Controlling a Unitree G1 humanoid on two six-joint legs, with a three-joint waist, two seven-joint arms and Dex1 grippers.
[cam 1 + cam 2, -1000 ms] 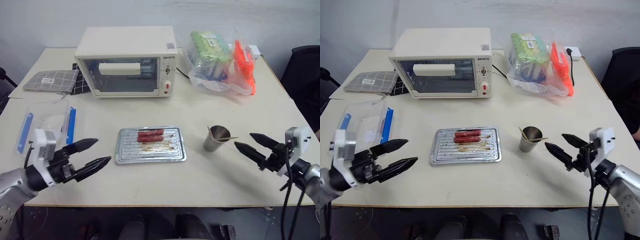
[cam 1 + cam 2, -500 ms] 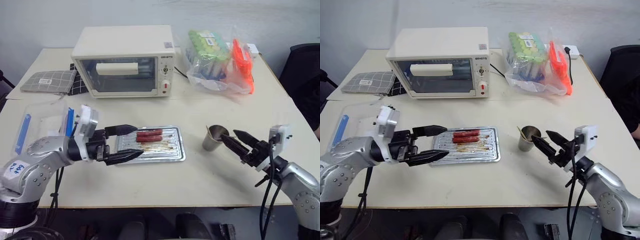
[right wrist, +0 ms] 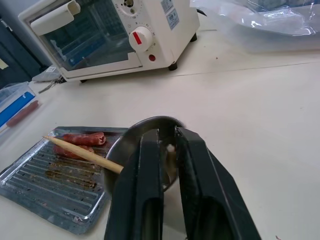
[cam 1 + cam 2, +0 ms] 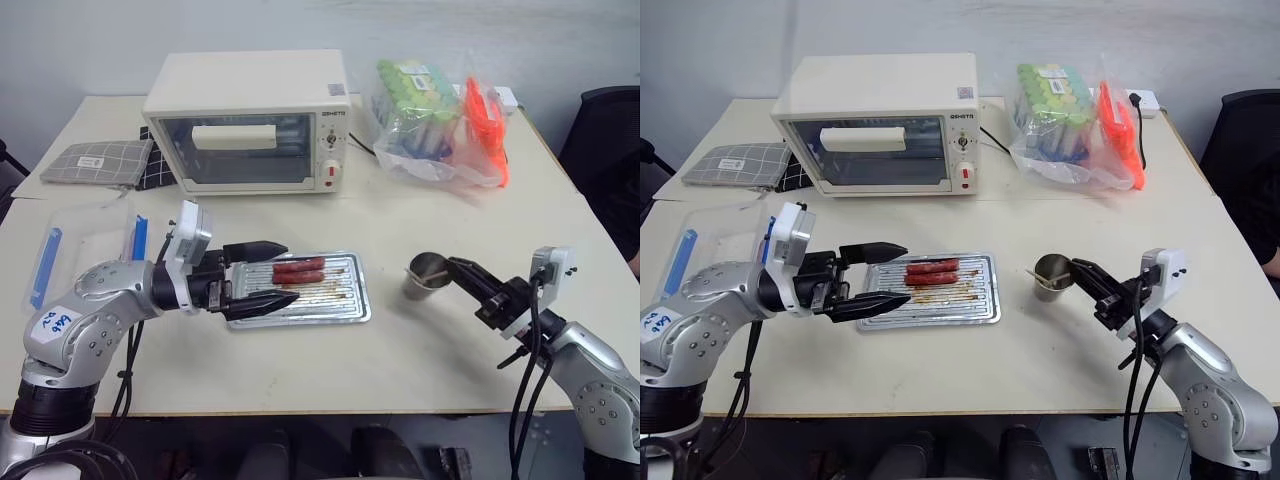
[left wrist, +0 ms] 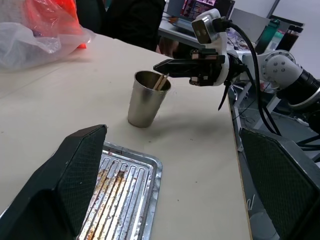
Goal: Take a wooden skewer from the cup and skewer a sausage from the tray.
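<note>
Your right gripper (image 3: 167,150) has its fingers drawn narrow over the cup (image 4: 424,276), apparently pinching a wooden skewer (image 3: 82,154), while your left gripper (image 4: 885,275), spread wide, waits beside the tray (image 4: 980,305) holding the sausage (image 4: 933,267).

- The surface (image 4: 420,370) is showing a pale cream colour.
- Just below the left hand (image 4: 268,276), whose fingers are showing black, the tray (image 4: 352,300) is gleaming silver, its ridged bottom streaked with brown grease.
- The two sausages (image 4: 300,270) beyond that hand are shining red-brown.
- At the tips of the black right hand (image 4: 1080,270), the cup (image 5: 145,100) is gleaming plain silver.
- The wooden skewer (image 3: 82,153) is showing pale tan.
- The oven (image 4: 250,120) is looking cream, carrying a white knob with a red mark.
- The cloth (image 4: 95,160) is showing a grey check.
</note>
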